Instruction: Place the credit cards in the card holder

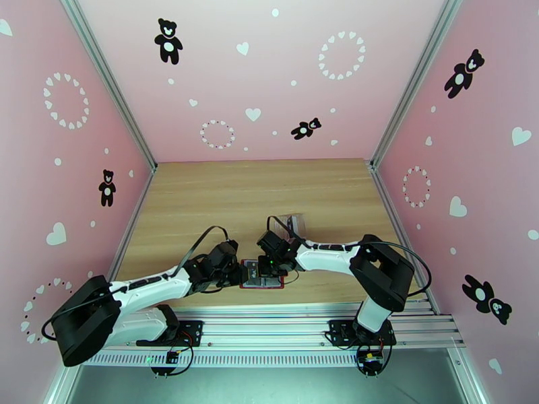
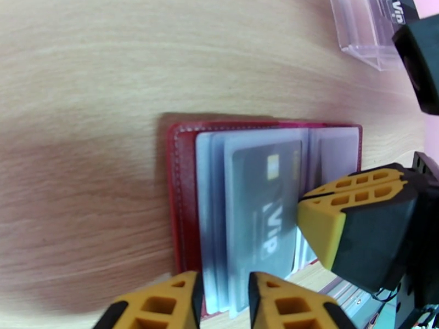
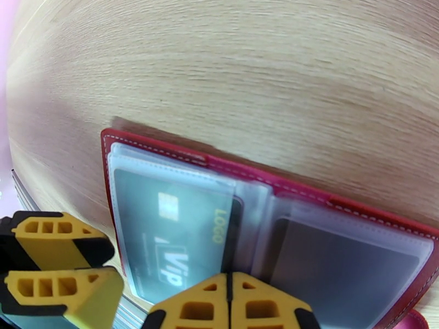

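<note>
Lying open right at the near edge of the surface (image 1: 269, 190), the card holder (image 1: 263, 283) has hardly any room toward the rail, while broad bare wood stretches beyond it. From above, two hands meet over it: the left hand (image 1: 237, 272) at its left edge, the right hand (image 1: 273, 266) over its middle. One clear tray (image 1: 294, 225) stands just beyond. The left wrist view shows that hand's fingers (image 2: 164, 305) apart across the sleeves' near edge; whether they touch I cannot tell. The right wrist view shows the right hand's fingertips (image 3: 258, 308) pressed together above the fold. One VIP card (image 2: 266, 209) sits in a sleeve. The right wrist view adds what looks like a second dark card (image 3: 345, 270) on the other page. The left wrist view catches a tray card (image 2: 396, 9).
</note>
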Robot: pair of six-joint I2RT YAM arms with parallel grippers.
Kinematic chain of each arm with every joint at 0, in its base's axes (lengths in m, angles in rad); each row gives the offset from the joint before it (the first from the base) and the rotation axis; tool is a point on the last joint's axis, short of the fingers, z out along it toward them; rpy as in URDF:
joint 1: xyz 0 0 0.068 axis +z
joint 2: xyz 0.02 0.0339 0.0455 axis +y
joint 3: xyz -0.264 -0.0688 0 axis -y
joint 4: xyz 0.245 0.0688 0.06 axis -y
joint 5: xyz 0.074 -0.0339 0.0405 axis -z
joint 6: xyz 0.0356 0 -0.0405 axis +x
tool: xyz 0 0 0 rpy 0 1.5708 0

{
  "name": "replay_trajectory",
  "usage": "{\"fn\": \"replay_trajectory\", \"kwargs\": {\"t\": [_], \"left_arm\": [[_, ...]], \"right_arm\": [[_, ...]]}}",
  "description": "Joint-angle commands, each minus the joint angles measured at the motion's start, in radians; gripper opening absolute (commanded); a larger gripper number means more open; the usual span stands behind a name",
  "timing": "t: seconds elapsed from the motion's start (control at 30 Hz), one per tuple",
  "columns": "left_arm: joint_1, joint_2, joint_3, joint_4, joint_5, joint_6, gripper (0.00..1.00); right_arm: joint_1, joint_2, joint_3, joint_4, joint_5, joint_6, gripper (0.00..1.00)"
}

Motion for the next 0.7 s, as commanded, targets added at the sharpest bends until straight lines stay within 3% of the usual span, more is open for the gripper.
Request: {"fn": "replay_trajectory", "kwargs": {"t": [0.0, 0.67], "left_arm": [[-0.007, 0.011, 0.029, 0.036, 0.033, -0.010, 0.29], [-0.007, 0.002, 0.023, 0.014, 0.012, -0.004, 0.28]], "right_arm": [[0.001, 0.033, -0.029, -0.020, 0.008, -0.010, 0.04], [0.001, 0.025, -0.031, -0.022, 0.006, -0.010, 0.04]]}}
